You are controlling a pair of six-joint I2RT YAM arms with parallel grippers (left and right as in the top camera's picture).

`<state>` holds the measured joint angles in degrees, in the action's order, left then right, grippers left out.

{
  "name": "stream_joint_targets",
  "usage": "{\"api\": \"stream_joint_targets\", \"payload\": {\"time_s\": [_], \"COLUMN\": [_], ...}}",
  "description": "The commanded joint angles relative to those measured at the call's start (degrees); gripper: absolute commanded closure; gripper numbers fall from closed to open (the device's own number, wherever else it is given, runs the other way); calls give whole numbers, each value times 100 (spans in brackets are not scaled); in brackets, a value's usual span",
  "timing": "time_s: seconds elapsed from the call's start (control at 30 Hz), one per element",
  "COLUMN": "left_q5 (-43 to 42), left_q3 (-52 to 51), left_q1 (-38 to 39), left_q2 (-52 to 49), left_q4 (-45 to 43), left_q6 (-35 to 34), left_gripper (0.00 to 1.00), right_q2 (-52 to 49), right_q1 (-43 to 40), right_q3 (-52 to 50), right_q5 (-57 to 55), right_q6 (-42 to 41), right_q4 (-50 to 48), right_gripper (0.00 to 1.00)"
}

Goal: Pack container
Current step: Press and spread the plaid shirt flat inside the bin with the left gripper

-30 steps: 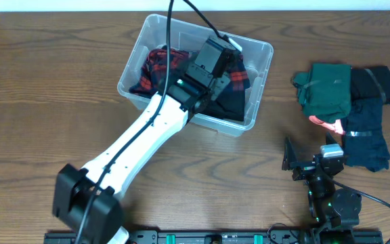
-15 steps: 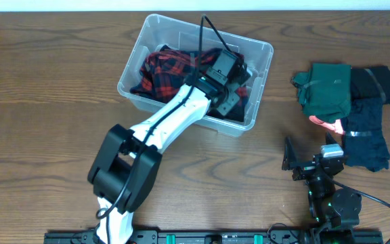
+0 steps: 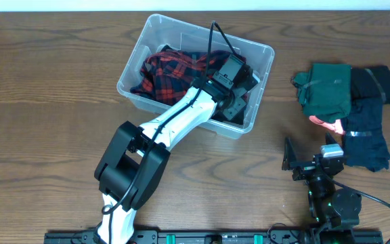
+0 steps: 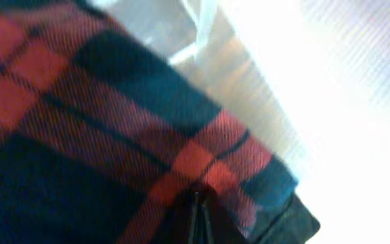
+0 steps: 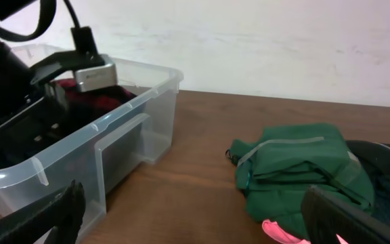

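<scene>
Overhead view showed the container (image 3: 133, 64) on the tabletop (image 3: 46, 102), towards the far edge and left of centre; a red-and-black plaid garment (image 3: 168, 68) lay bunched inside it, filling most of the floor. The left arm reached in over the near wall, its wrist low at the container's right end; the left pincer (image 4: 196, 215) was pressed together, tips against the plaid cloth near a corner of the clear wall (whether a fold was caught between the tips could not be told from the wrist view). Judgement: the arm was down there to tuck or press the garment flat, making room for more.

To the right of the container, well apart from it, waited a folded green garment (image 3: 327, 88) with dark garments (image 3: 371, 129) just beside and partly under it; a small pink item (image 3: 327, 124) showed at the green one's near edge. The right pincer (image 5: 193, 203) sat low near the front edge, spread wide and holding nothing, facing that pile; likely parked there so as to take the next piece. Packing judged partly done; the pile remained outside.
</scene>
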<state>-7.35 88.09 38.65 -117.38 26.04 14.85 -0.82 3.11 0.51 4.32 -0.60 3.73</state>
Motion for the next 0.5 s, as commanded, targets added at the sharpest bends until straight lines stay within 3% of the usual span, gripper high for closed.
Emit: {"api": "stream_joint_targets", "payload": {"time_s": [0.0, 0.33, 0.47], "left_q5": [28, 2068, 2396], "left_q3": [131, 450, 450], "left_q1": [22, -90, -522], "left_q2": [-57, 581, 1012], "left_q4": [-90, 385, 726], "left_q6": [44, -15, -20], "left_gripper": [94, 94, 94], "right_q2": [44, 44, 44], "right_q1": [-57, -57, -57], "right_q3": [-20, -20, -20], "right_q5": [22, 22, 22], "right_q6": [-17, -17, -17], "right_q4": [7, 7, 9], "right_gripper": [1, 1, 1]}}
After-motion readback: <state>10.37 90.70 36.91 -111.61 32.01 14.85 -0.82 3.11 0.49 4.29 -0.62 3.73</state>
